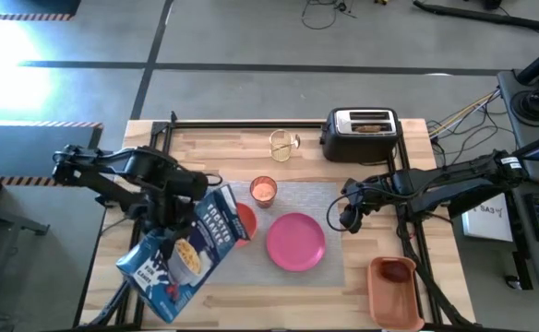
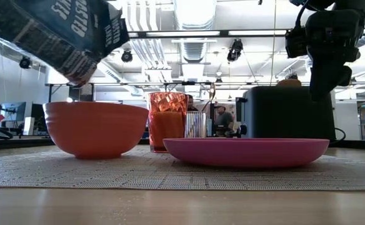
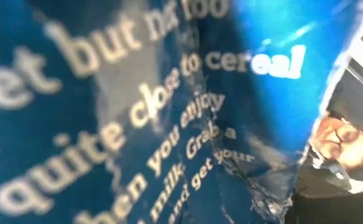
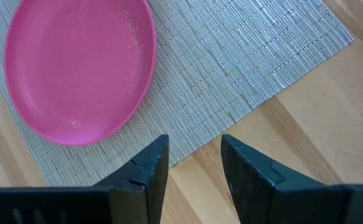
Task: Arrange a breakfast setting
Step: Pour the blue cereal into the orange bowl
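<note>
A blue cereal box (image 1: 182,254) hangs tilted over the table's left part, borne by my left gripper (image 1: 173,210). Its upper end (image 2: 76,37) is above the orange-red bowl (image 2: 95,128), which the box half hides in the high view. The bowl, a glass of orange-pink drink (image 1: 263,191) and a pink plate (image 1: 295,241) stand on the grey placemat (image 1: 329,198). My right gripper (image 4: 194,163) hovers open over the placemat's right edge, beside the plate, with nothing between its fingers. My left gripper is shut on the cereal box near the middle of its side, coming from the table's left side and slanting down. Its own body hides the fingers, and its wrist view shows mostly the box's printed face (image 3: 156,124). The box is lifted clear and tilted.
A black-and-silver toaster (image 1: 362,132) with a brown slice (image 1: 369,128) in its slot stands at the far edge, a clear glass (image 1: 283,145) to its left. An orange bin (image 1: 394,293) holding a red fruit (image 1: 395,270) sits near the front right corner.
</note>
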